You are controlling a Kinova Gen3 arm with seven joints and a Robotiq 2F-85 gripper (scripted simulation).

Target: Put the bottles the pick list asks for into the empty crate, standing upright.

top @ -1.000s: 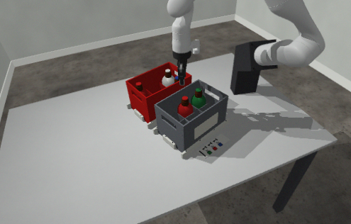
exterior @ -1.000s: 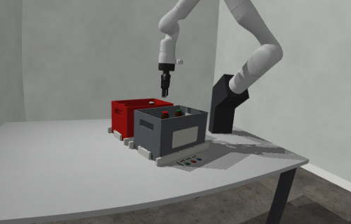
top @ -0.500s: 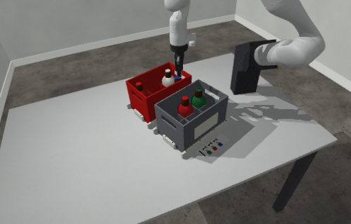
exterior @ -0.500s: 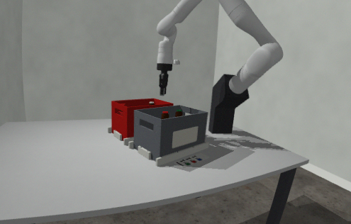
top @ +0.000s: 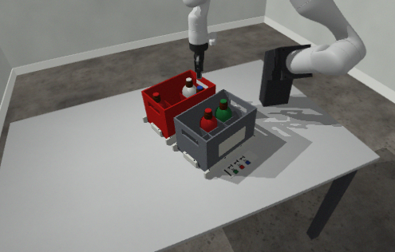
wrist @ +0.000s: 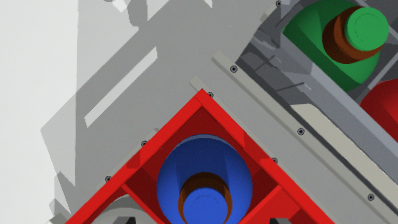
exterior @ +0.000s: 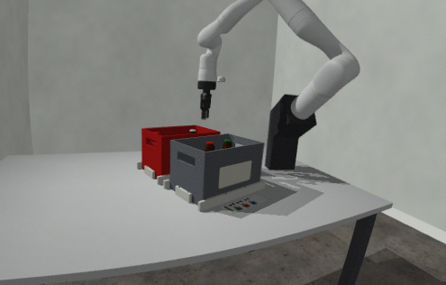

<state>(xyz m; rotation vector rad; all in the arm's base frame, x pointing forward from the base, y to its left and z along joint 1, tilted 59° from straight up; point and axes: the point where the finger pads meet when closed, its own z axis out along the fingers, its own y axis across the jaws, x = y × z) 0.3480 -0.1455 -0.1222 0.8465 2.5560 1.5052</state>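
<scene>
"Item one, grey crate (top: 191, 149) (exterior: 186, 182) (wrist: 350, 110)?"
"Upright; green bottle (top: 223, 113) (exterior: 227, 144) (wrist: 310, 45) and red bottle (top: 208, 124) (exterior: 210, 147) (wrist: 382, 107) stood inside it."
"Pick list (top: 238, 164) (exterior: 241, 204)?"
"Flat on the desk (top: 93, 159) (exterior: 83, 203), just beside the grey crate."
"Blue bottle (top: 199, 88) (wrist: 205, 155)?"
"Standing in the red crate (top: 155, 117) (exterior: 155, 160) (wrist: 152, 146), beside the grey crate."
"Gripper (top: 199, 76) (exterior: 204, 117) (wrist: 202, 220)?"
"One, partly open, empty; it hung higher than the grey crate, toward its red-crate side."
</scene>
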